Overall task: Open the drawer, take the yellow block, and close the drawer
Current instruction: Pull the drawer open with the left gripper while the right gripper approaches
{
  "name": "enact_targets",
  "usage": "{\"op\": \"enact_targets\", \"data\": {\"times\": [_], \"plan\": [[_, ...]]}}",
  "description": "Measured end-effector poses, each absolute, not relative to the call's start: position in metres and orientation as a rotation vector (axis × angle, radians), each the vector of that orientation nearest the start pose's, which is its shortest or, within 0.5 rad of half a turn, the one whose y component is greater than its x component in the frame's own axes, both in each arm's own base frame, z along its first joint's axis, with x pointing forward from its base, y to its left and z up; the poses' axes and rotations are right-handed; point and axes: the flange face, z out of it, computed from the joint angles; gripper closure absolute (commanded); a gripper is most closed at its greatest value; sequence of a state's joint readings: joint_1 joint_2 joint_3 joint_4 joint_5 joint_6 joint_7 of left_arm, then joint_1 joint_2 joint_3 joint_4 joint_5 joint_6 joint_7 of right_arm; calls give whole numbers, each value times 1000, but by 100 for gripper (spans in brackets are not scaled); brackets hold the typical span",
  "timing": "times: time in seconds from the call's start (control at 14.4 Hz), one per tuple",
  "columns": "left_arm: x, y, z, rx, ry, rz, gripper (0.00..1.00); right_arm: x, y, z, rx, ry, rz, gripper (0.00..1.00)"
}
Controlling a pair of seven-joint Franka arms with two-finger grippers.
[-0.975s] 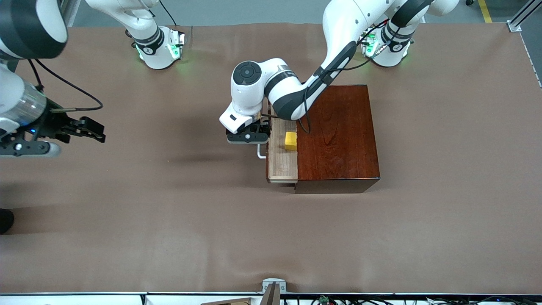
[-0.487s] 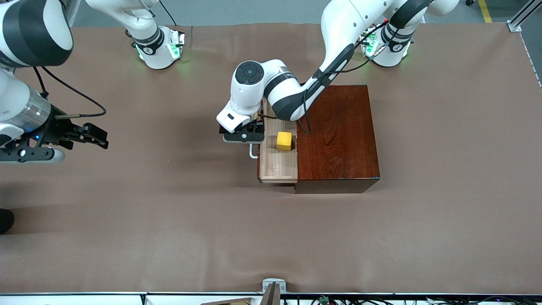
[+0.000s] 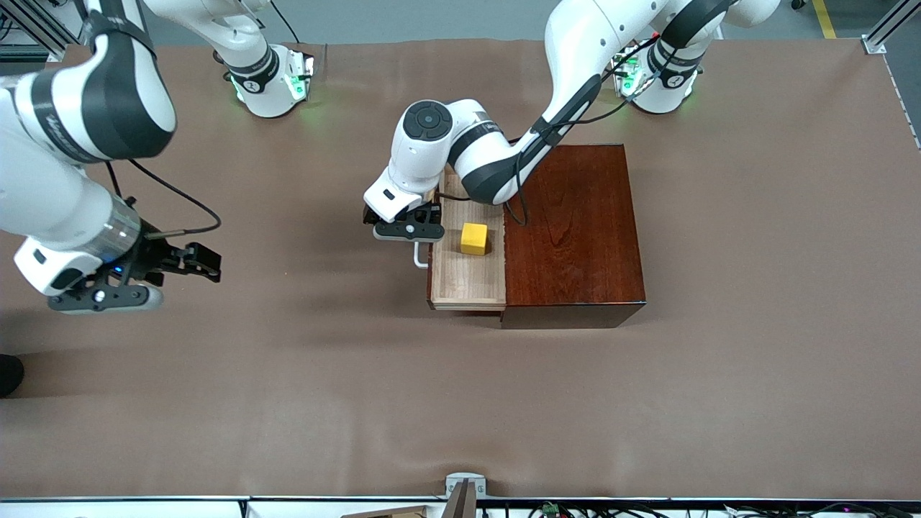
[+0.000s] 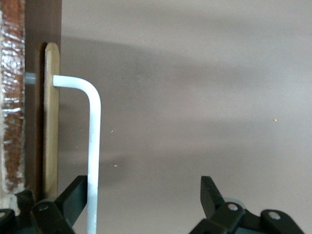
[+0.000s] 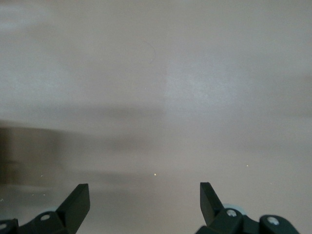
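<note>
brown table [image 3: 647, 403], drawer [image 3: 468, 277] pulled out of the box [image 3: 572, 230].
yellow block [image 3: 474, 238] lies in drawer; left pincer [image 3: 407, 229] spread wide at the handle [image 3: 419, 257], at block's 9 o'clock; right pincer [image 3: 205, 262] wide, over bare table.

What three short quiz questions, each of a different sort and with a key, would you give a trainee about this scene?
1. True or false: the drawer is shut.
2. Where is the yellow block? A: on top of the wooden box. B: in the drawer. C: in a gripper.
3. Fill in: the left gripper, jaws open, is at the drawer's white ____.

Key:
1. False, it is pulled out.
2. B. The right gripper hangs open and empty over the table.
3. Handle.
</note>
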State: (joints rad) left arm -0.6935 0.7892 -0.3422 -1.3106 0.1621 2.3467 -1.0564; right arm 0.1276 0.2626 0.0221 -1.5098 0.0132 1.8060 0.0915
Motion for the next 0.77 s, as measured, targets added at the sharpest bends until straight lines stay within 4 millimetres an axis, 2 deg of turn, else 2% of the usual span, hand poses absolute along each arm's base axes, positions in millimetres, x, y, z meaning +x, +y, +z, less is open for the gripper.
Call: {"op": "enact_targets", "data": {"times": [0.28, 0.56, 0.63, 0.77], "plan": [[452, -623, 320, -3454, -108, -105, 0, 642, 98, 509, -3118, -90, -36, 0], [456, -622, 324, -3447, -149, -82, 0, 643, 109, 503, -3117, -118, -37, 0], [457, -622, 326, -3441, -167, -72, 0, 642, 114, 502, -3115, -145, -34, 0], [460, -620, 333, -3425, -219, -57, 0, 641, 130, 496, -3100, -343, -21, 0]]}}
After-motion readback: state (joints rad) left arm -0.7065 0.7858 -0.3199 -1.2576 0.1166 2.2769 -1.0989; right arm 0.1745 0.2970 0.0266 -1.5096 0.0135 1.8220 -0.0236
